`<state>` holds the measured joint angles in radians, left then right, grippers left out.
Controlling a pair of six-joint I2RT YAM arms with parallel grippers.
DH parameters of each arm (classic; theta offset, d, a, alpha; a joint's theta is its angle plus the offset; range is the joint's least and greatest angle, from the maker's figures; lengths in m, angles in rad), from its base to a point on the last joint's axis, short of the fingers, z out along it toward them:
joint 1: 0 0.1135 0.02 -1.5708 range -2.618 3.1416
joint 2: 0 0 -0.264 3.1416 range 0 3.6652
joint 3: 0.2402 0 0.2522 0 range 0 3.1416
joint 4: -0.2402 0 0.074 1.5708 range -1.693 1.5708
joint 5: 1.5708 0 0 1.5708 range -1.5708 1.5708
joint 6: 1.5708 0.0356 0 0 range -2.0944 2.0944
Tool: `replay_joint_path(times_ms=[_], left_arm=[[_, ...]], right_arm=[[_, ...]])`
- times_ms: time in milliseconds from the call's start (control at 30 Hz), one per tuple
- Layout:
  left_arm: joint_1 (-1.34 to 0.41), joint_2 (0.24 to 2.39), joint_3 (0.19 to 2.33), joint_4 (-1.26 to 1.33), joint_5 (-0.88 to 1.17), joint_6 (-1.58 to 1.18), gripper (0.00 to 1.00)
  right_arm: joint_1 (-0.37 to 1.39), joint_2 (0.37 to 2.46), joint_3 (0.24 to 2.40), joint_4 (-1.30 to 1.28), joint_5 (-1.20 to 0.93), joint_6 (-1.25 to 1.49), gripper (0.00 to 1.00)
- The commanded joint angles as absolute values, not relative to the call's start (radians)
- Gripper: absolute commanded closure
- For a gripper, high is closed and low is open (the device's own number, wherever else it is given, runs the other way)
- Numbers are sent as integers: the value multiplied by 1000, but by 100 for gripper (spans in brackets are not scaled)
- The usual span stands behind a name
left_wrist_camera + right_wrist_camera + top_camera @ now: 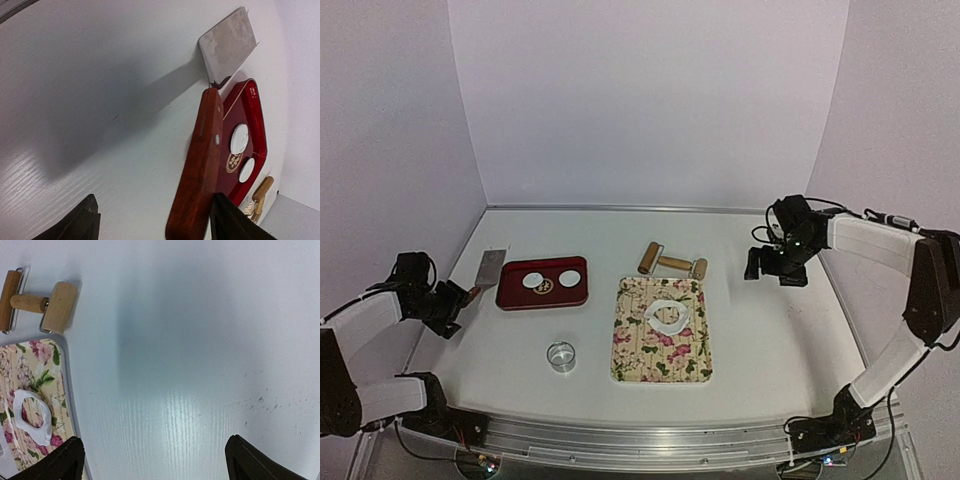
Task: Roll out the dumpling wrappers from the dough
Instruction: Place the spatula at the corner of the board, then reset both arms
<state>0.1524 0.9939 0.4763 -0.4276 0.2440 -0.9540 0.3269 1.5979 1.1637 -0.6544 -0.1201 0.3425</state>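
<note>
Two thin, flat, white round dumpling wrappers (534, 281) lie side by side, apart from each other, inside a shallow red rectangular tray (510, 296) on the left half of the white table (770, 340). A gold emblem is printed on the tray floor between them.

The dough (668, 327), a flattened white irregular piece with a round hole through it, rests on the upper part of a flower-patterned rectangular tray (660, 365) just right of the red one.

In front of the red tray, near the table's front edge, stands a small shiny metal ring cutter (561, 356), apart from both trays. Behind the flowered tray lies a wooden rolling tool (672, 262) with a roller at each end of a short handle, close to that tray's far rim.

Left of the red tray and just beside it lies a cleaver with a dull metal blade (227, 45) and a reddish wooden handle (200, 170).

The left fingers (82, 222) stand wide apart with the end of the handle lying between them, much nearer one finger than the other. They are not closed on it, and whether that finger touches the wood cannot be told.

The right fingers (260, 462) are spread fully wide over bare table to the right of the rolling tool and flowered tray, with nothing between them.
</note>
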Motion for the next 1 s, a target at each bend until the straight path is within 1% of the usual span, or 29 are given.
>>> replay_joint_path(times_ms=[0,100,200,233,433,533,633,800,967], left_arm=[[159,903,550,-581,109,-921,19],[159,797,618,-705,10,-908,14],[159,703,702,-780,-87,-863,2],[159,689,731,-798,-97,-846,1],[159,673,860,-772,-25,-687,0],[157,665,885,-704,82,-602,0],[158,659,889,-679,138,-515,0],[158,619,859,-692,211,-429,0],[158,564,832,-707,235,-423,0]], right_arm=[[262,1480,1116,-590,-105,304,2],[231,1390,1078,-580,-46,295,2],[221,1273,1041,-570,-3,268,2],[221,1229,1030,-569,12,256,2],[221,996,969,-582,61,223,2],[221,904,938,-611,75,252,2],[221,827,902,-636,91,293,2],[221,742,848,-650,92,325,2],[221,733,854,-664,102,301,2]])
